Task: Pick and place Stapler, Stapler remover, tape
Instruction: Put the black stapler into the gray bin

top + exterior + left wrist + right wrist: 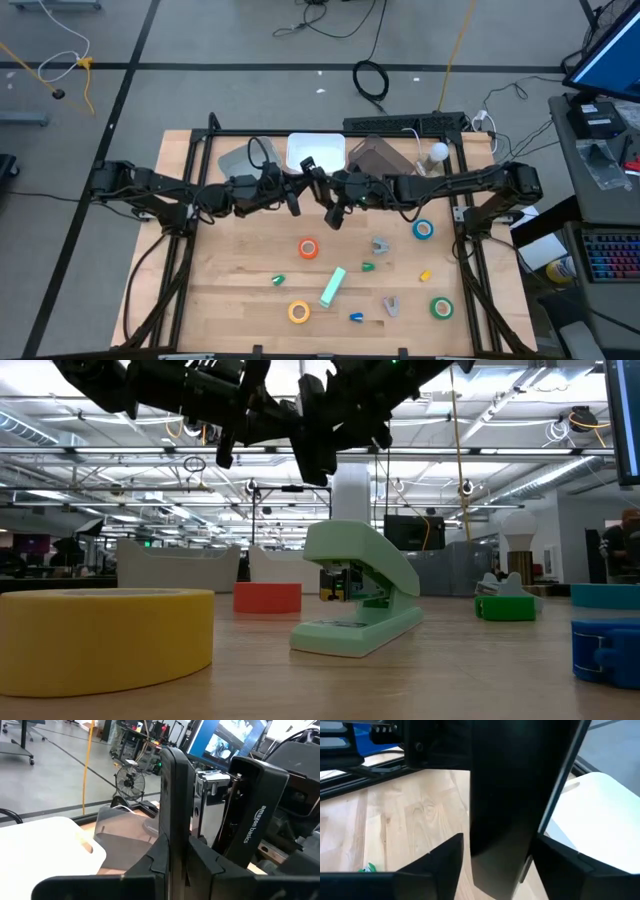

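Two grippers meet in the air near the white tray (315, 152): the left gripper (175, 865) is clenched, seemingly on a black stapler (250, 820), the right gripper (497, 865) stands spread, while the mint stapler (333, 286) lies on the table (230, 270) among the tape rolls (308, 249).

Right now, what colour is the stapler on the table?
Mint green. The stapler shows best in the low view.

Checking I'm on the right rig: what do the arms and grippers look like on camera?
Two dark, near-black jointed arms with black cables running along them. Left gripper and right gripper each have two flat black fingers. No markings are visible on either arm.
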### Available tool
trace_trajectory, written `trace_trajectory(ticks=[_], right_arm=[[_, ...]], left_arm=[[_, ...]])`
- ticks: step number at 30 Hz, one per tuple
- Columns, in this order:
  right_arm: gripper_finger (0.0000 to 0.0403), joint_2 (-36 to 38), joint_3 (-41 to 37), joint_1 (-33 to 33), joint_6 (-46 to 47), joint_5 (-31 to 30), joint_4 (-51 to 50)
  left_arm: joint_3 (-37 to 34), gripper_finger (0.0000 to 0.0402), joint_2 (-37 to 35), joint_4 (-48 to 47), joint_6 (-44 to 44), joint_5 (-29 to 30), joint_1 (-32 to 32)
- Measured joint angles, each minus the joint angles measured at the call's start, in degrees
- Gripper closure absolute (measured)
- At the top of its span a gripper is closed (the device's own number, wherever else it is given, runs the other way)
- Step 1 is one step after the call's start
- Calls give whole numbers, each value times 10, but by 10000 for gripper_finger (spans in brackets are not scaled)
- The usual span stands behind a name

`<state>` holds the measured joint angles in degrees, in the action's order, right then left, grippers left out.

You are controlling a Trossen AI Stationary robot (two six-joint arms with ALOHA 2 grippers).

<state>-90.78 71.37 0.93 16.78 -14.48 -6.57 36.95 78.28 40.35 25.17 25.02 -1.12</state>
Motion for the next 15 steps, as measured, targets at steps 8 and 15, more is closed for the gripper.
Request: trace_trajectory(ticks=[8, 15], right_arm=[[155, 0, 0, -2, -17, 0, -2], [167, 12, 0, -5, -29, -26, -35]], left_arm=[[0, 362, 1, -1, 4, -2, 0], [0, 362, -24, -40, -1, 13, 0]])
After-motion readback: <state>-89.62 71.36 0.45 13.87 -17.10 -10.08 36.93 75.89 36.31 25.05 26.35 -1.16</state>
